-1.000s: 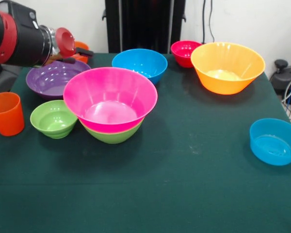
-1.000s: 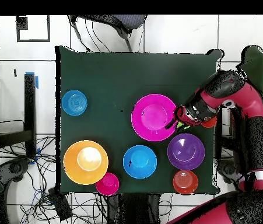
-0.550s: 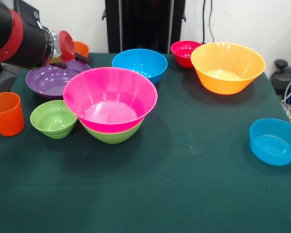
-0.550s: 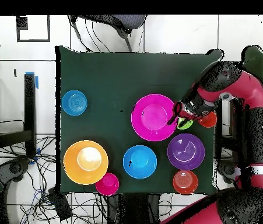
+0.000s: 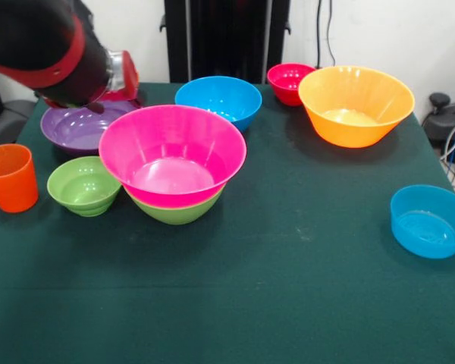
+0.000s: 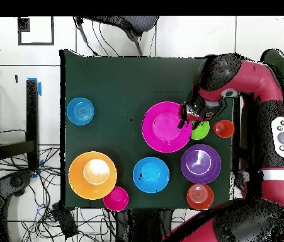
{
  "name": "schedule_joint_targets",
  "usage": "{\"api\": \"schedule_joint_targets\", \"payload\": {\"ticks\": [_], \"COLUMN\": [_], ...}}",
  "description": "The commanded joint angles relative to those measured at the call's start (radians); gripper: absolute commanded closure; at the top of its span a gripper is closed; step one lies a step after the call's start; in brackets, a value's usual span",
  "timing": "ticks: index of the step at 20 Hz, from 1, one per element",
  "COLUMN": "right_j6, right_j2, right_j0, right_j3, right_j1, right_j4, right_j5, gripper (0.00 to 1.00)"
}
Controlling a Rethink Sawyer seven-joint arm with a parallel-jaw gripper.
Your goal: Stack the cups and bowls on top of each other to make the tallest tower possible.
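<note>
The tower is a large pink bowl (image 5: 172, 152) (image 6: 165, 126) nested in a green bowl (image 5: 178, 210). My gripper (image 5: 120, 79) (image 6: 186, 117) hangs over the pink bowl's rim on the side toward the small green bowl; nothing shows in it. A small green bowl (image 5: 83, 184) (image 6: 200, 131) and the orange cup (image 5: 10, 177) (image 6: 223, 128) stand beside the tower. Loose bowls: medium blue (image 5: 218, 98) (image 6: 150, 174), large orange (image 5: 356, 102) (image 6: 92, 174), small red (image 5: 288, 80) (image 6: 116, 198), small blue (image 5: 428, 220) (image 6: 80, 111), small orange (image 6: 199, 196).
The arm (image 5: 38, 42) (image 6: 251, 82) reaches in over the table's cup-side edge and hides the small orange bowl in the front view. The dark green cloth (image 5: 288, 303) (image 6: 106, 82) covers the table. Cables and equipment lie on the floor around it.
The arm has swung and the gripper has moved along the pink bowl's rim, away from the purple bowl. The small orange bowl is now hidden in the front view. No bowl moved.
</note>
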Motion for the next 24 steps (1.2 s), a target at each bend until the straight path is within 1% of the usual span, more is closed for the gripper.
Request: {"api": "schedule_joint_targets", "payload": {"ticks": [1, 5, 7, 9, 13, 15, 19, 24], "right_j6": [-0.147, -0.105, -0.123, -0.139, -0.137, -0.156, -0.175, -0.144], "right_j2": [-0.062, -0.094, -0.104, -0.107, -0.117, -0.119, -0.122, -0.135], "right_j0": [0.095, 0.119, 0.135, 0.155, 0.191, 0.209, 0.232, 0.253], "right_j3": [0.053, 0.094, 0.09, 0.076, 0.033, 0.017, 0.024, 0.039], "right_j1": [-0.092, -0.144, -0.165, -0.179, -0.171, -0.173, -0.19, -0.177], "right_j4": [-0.123, -0.129, -0.152, -0.184, -0.236, -0.264, -0.313, -0.364], "right_j5": [-0.102, -0.088, -0.079, -0.1, -0.132, -0.135, -0.183, -0.287], "gripper": [0.0, 0.0, 0.0, 0.0, 0.0, 0.0, 0.0, 0.0]}}
